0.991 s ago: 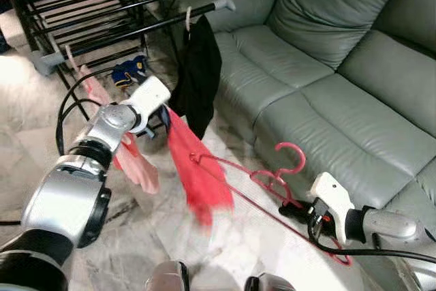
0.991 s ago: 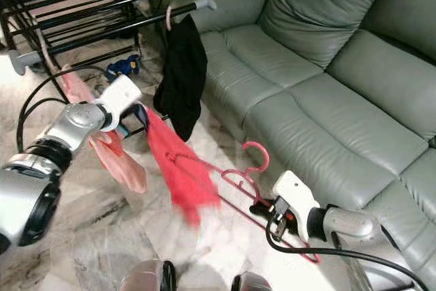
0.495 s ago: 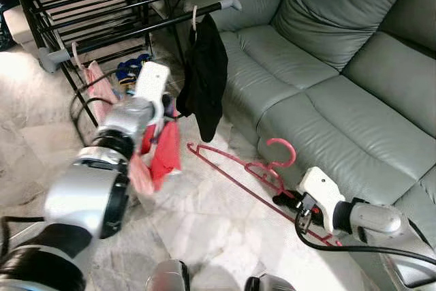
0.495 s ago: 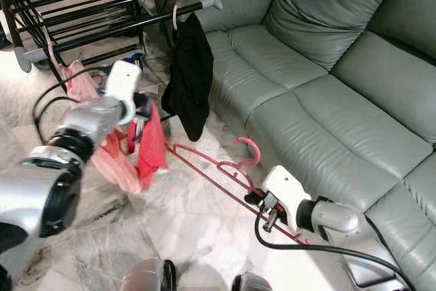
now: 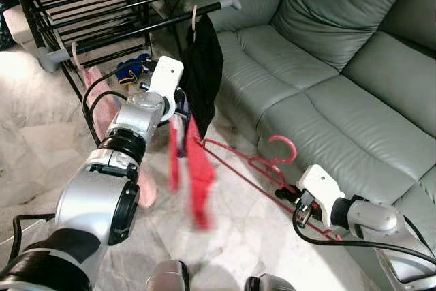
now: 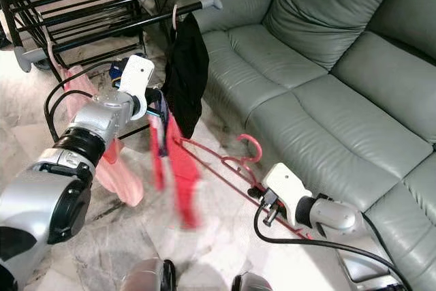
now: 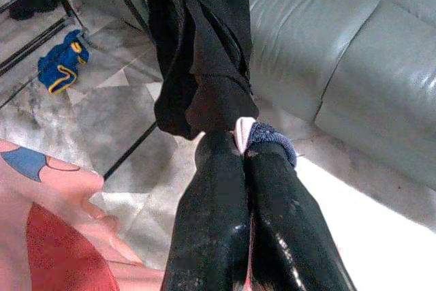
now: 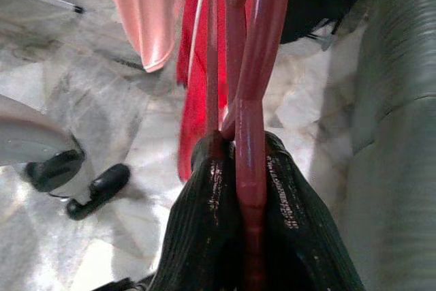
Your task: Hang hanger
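Pinching thin pink plastic hanger point(image 5: 253, 168), R fingers point(image 8: 289, 236).

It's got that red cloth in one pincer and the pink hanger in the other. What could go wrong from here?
Three things, I think. The red cloth hangs blurred from the left pincer, so it may be swinging and could slip from the thin pinch. The right pincer grips the pink hanger well above the floor, by the sofa, where its hook could catch. The black garment on the rack hangs close to the left pincer and could snag.
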Controlling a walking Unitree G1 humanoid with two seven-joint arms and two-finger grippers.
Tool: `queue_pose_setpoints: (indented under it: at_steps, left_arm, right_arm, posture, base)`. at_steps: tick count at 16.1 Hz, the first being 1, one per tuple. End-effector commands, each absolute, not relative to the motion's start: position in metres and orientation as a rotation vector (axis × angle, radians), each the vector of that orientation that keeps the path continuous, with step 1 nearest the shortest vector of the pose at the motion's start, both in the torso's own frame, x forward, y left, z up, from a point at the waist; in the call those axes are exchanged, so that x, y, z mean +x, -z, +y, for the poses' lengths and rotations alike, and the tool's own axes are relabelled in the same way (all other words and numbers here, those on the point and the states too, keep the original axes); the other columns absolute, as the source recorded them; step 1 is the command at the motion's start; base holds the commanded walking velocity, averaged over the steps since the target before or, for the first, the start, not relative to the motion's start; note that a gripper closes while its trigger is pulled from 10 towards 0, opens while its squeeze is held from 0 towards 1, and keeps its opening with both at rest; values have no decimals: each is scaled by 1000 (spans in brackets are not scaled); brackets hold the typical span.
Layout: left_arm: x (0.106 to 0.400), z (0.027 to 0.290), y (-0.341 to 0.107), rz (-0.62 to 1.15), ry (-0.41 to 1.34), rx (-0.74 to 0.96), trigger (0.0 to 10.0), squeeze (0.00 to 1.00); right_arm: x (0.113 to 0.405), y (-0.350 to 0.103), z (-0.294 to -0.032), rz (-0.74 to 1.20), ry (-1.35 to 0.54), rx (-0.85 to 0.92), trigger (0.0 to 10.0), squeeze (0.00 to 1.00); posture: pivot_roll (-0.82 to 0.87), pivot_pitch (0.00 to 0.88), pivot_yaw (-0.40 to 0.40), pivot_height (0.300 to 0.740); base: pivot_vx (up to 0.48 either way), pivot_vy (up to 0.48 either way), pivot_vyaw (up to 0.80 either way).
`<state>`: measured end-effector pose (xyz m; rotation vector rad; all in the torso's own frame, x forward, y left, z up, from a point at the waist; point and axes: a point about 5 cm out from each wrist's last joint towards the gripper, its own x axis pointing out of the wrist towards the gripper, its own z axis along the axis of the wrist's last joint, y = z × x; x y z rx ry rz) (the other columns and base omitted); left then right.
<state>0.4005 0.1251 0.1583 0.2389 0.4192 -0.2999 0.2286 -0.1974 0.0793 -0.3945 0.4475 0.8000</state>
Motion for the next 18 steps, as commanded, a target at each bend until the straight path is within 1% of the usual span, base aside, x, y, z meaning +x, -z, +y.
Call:
queue_pose_setpoints:
  at_steps: [1,3,7,9,10,11,12,13,14,15,17,18]
  left_arm:
    - [402,127,-167,389,307,263,10000,0]
    - [402,132,-167,400,297,245,10000,0]
    - [392,109,-179,395,434,220,10000,0]
    - [384,101,-177,428,520,206,10000,0]
    - [382,100,-171,443,528,195,10000,0]
    - [381,101,-165,443,498,166,10000,0]
    - [385,110,-156,453,350,90,10000,0]
    - [387,120,-146,436,154,44,10000,0]
    - [386,124,-141,423,66,71,10000,0]
    - [385,126,-137,443,-6,34,10000,0]
    - [384,128,-135,442,-69,19,10000,0]
    - [385,123,-136,441,-55,6,10000,0]
  right_arm:
    - [233,-83,-200,417,-774,-428,10000,0]
    - [239,-85,-204,403,-728,-429,10000,0]
    - [251,-83,-215,389,-620,-424,10000,0]
    - [254,-84,-216,379,-612,-422,10000,0]
    - [254,-87,-213,363,-634,-418,10000,0]
    - [254,-89,-210,355,-661,-415,10000,0]
    - [251,-92,-206,357,-712,-417,10000,0]
    - [246,-98,-202,371,-793,-413,10000,0]
    - [244,-101,-201,377,-826,-437,10000,0]
    - [244,-104,-203,382,-844,-456,10000,0]
    - [244,-108,-206,393,-866,-467,10000,0]
    - [245,-110,-207,397,-874,-461,10000,0]
  posture:
    - [-31,44,25,740]
    - [-34,44,22,740]
    - [-30,44,15,740]
    - [-30,44,15,740]
    - [-25,44,17,740]
    - [-25,44,17,740]
    - [-31,44,22,740]
    - [-35,43,23,740]
    - [-35,43,23,740]
    - [-39,43,22,740]
    - [-39,43,22,740]
    - [-41,41,22,740]
  base:
    - [0,0,0]
    - [0,0,0]
    - [0,0,0]
    - [0,0,0]
    - [0,0,0]
    - [0,0,0]
    - [0,0,0]
    - [0,0,0]
    - [0,0,0]
    - [0,0,0]
    - [0,0,0]
    - [0,0,0]
